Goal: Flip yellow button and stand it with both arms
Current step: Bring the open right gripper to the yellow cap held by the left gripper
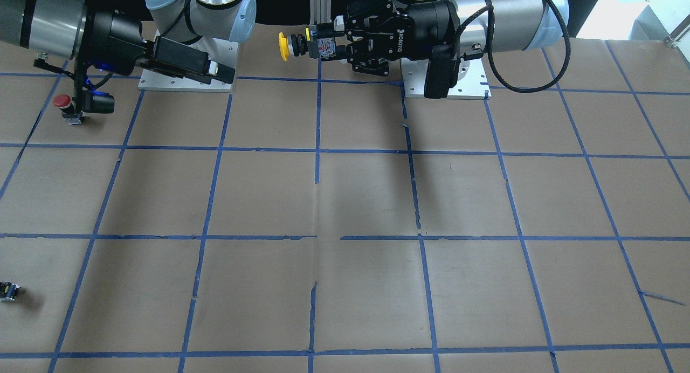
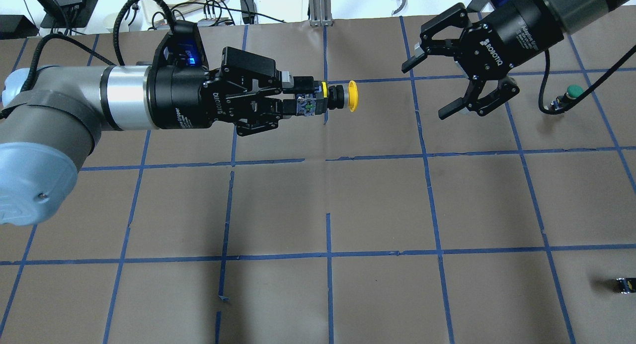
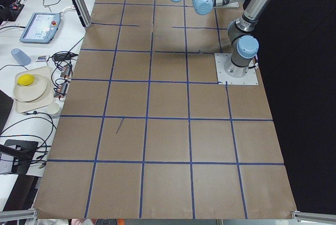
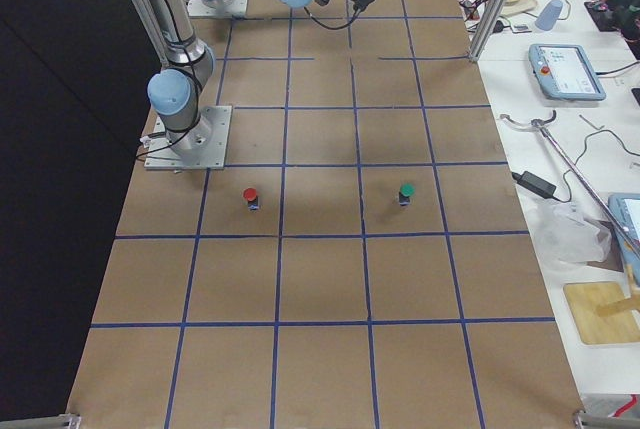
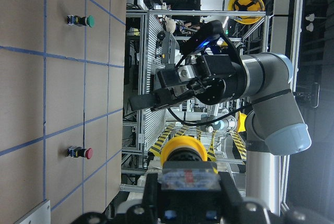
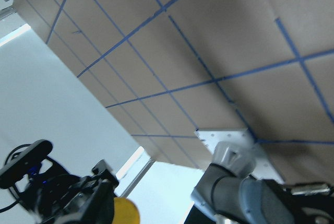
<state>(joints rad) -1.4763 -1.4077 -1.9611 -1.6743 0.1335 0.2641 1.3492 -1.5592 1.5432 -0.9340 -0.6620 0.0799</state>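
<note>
Overhead exterior, upper centre: my left gripper (image 2: 295, 96) clamps the yellow button (image 2: 332, 97) by its base, cap toward my wide-spread right gripper (image 2: 428, 87). Handover, I judge; right must close on the cap.

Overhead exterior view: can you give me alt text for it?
The left gripper holds the yellow button horizontally by its base, cap pointing toward the open right gripper, which is apart from it. A green button stands on the table at far right.
</note>
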